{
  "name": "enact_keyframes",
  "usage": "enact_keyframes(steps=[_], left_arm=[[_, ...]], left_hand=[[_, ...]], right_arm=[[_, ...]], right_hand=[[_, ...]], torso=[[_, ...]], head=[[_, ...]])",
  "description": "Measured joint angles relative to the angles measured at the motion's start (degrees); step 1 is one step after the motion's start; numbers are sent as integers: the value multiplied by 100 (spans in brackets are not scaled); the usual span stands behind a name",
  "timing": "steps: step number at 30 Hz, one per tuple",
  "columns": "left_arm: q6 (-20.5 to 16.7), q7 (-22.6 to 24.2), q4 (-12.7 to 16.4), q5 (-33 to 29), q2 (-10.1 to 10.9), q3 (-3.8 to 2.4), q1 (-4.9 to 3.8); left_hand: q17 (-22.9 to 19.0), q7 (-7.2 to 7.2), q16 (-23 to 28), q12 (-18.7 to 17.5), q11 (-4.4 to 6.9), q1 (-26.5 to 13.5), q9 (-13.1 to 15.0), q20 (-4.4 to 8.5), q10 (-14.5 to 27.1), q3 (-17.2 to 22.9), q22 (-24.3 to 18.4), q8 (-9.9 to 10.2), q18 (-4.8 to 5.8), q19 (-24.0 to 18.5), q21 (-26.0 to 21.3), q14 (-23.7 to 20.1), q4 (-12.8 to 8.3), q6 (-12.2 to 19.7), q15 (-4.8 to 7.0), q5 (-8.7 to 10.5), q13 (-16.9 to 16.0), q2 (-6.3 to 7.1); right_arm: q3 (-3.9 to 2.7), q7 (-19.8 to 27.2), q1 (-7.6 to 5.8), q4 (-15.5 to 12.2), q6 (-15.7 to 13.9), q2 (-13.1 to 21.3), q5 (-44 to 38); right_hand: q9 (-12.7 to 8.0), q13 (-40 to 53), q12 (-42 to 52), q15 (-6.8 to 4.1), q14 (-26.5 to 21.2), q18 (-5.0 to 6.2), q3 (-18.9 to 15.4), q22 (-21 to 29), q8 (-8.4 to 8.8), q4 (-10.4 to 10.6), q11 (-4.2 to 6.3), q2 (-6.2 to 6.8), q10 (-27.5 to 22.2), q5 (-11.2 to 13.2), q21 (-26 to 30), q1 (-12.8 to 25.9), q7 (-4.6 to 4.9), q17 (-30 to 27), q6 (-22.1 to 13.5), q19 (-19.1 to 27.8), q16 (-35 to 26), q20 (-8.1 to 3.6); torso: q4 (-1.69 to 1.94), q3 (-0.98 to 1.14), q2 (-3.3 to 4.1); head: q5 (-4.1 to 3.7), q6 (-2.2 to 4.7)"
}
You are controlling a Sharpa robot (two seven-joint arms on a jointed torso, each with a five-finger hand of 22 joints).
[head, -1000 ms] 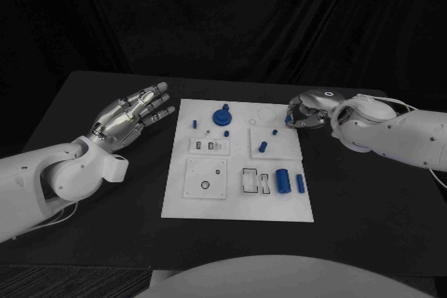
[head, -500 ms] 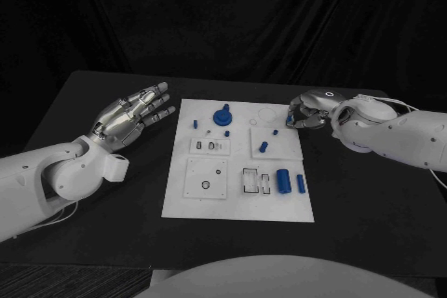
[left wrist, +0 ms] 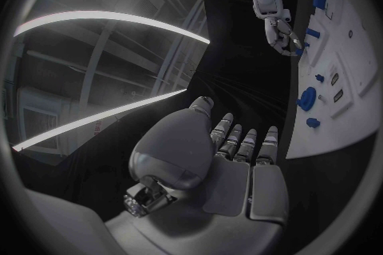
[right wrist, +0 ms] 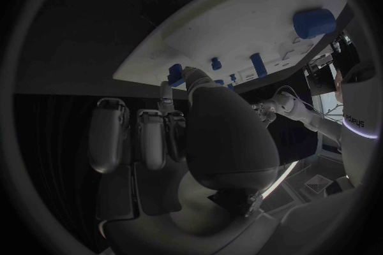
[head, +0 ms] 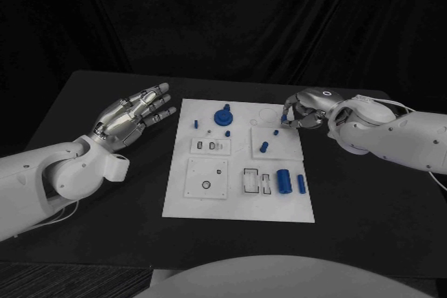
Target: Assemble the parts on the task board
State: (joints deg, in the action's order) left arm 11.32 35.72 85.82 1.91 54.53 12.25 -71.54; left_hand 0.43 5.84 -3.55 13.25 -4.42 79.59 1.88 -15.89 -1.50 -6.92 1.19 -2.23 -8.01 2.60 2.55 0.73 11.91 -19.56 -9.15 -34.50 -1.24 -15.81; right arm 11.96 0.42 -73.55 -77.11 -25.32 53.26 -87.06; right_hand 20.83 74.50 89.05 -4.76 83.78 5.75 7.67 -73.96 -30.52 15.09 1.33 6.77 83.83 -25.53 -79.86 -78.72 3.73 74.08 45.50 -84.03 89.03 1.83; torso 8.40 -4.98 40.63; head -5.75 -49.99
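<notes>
Black table (head: 373,201): task board (head: 238,204) far-right corner under right robot hand (head: 300,113).

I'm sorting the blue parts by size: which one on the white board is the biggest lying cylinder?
The thick blue cylinder lying near the white task board's right edge; the slim blue pin beside it is much thinner.
</notes>
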Motion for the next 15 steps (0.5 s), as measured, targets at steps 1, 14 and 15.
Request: enact_keyframes(steps=[1,14,15], left_arm=[[1,-3,-1,0,0,0,0],[9,-47,-37,0,-65,-2,1],[11,-51,-38,0,-68,-2,1]], left_hand=[[0,0,0,0,0,0,0,0,0,0,0,0,0,0,0,0,0,0,0,0,0,0],[0,0,0,0,0,0,0,0,0,0,4,0,0,0,0,0,0,0,0,0,0,0],[0,0,0,0,0,0,0,0,0,0,4,0,0,0,0,0,0,0,0,0,0,0]], right_arm=[[-1,-1,-47,-71,-27,5,0],[-12,-34,-352,-815,-141,-286,-6],[-11,-38,-351,-829,-131,-325,-10]], right_hand=[[0,0,0,0,0,0,0,0,0,0,0,0,0,0,0,0,10,0,10,0,0,0],[-1,0,0,0,0,0,0,0,0,0,0,0,0,-65,0,0,18,0,18,0,0,0],[-1,0,0,0,0,0,0,0,0,0,0,0,0,-65,0,0,18,0,17,0,0,0]], torso=[[-1,-1,-2],[3,-4,-2],[9,-4,1]], head=[[7,0],[19,0],[13,0]])
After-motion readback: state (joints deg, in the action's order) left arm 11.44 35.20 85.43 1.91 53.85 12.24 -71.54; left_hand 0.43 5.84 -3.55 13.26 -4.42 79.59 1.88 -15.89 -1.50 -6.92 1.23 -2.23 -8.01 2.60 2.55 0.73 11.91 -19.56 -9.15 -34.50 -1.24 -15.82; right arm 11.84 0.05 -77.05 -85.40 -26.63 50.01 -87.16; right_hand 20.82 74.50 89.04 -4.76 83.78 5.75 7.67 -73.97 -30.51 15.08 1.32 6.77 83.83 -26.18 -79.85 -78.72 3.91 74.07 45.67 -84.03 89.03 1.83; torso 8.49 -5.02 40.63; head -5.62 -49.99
